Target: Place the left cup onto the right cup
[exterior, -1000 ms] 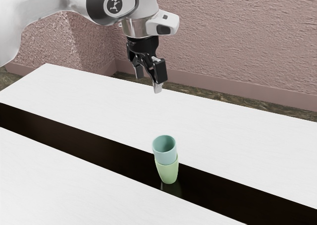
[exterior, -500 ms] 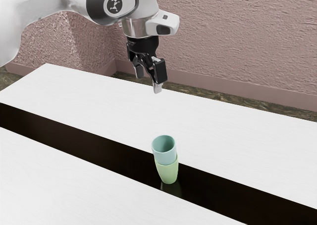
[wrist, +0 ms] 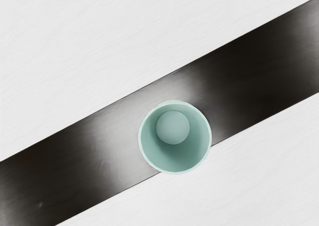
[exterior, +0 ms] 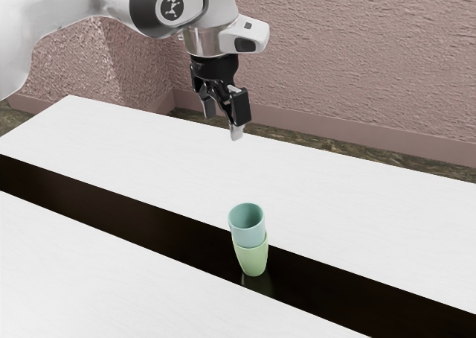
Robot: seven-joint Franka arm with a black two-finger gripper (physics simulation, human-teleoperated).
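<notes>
Teal cup sits nested inside the green cup, upright, mouth up. Its upper half stands proud of the green cup's rim, and the lower part is hidden inside. The green cup stands upright on the black strip, which runs diagonally across the white table from the exterior view's left down toward its lower right. The stack is near the strip's nearer edge, and a faint reflection shows on the glossy black under its base. White tabletop lies on both sides of the strip. From the wrist view, looking straight down, the teal cup appears as a ring with its round bottom visible through the open mouth. The black strip crosses beneath it and the white table lies on either side. Gripper hangs well above the stack and toward the far side of the table, pointing down, clear of both cups. Its two black fingers stand apart and hold nothing. The arm enters from the exterior view's upper left. Behind the table are a pink textured wall and a pink baseboard, with a band of dark mottled floor below.
</notes>
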